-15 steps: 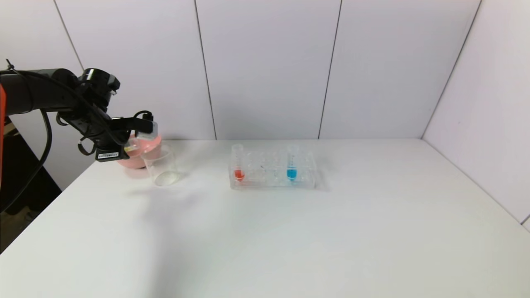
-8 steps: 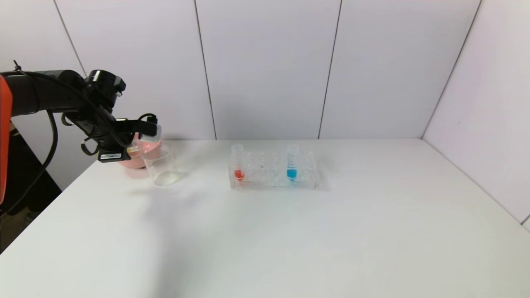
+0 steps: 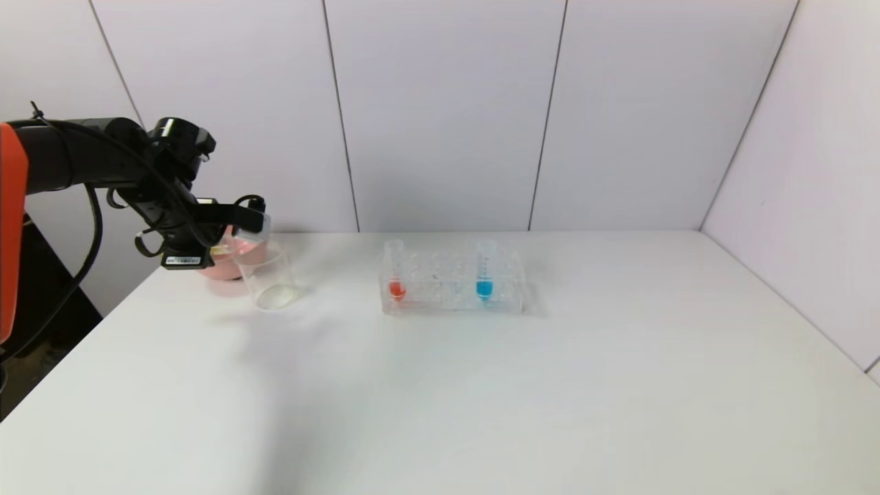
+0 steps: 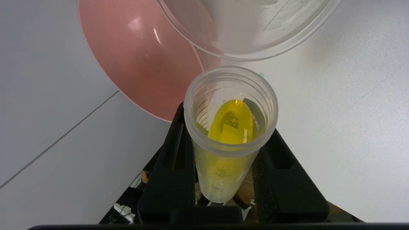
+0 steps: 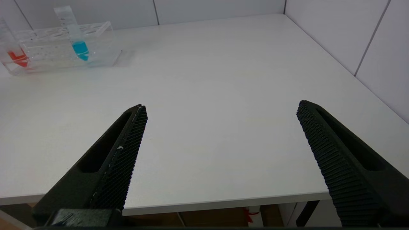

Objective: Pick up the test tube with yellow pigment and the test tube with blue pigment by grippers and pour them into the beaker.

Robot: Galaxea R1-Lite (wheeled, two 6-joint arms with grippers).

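Note:
My left gripper [image 3: 237, 223] is shut on the test tube with yellow pigment [image 4: 228, 127]. The tube lies tilted almost flat, its open mouth [image 3: 258, 223] just above the near rim of the clear beaker [image 3: 269, 278]. In the left wrist view the yellow liquid has run toward the mouth, and the beaker [image 4: 249, 28] is just beyond it. The test tube with blue pigment [image 3: 485, 271] stands upright in the clear rack [image 3: 454, 302]; it also shows in the right wrist view [image 5: 78, 41]. My right gripper [image 5: 220, 134] is open and empty over the table's near edge, out of the head view.
A pink bowl [image 3: 230, 258] stands behind the beaker at the table's far left; it also shows in the left wrist view [image 4: 143, 54]. A tube with red-orange liquid [image 3: 397, 271] stands at the rack's left end. White wall panels close the back and right side.
My left gripper has turned a little in place with the yellow tube, tipping it flatter over the rim. The rack and right arm have not moved.

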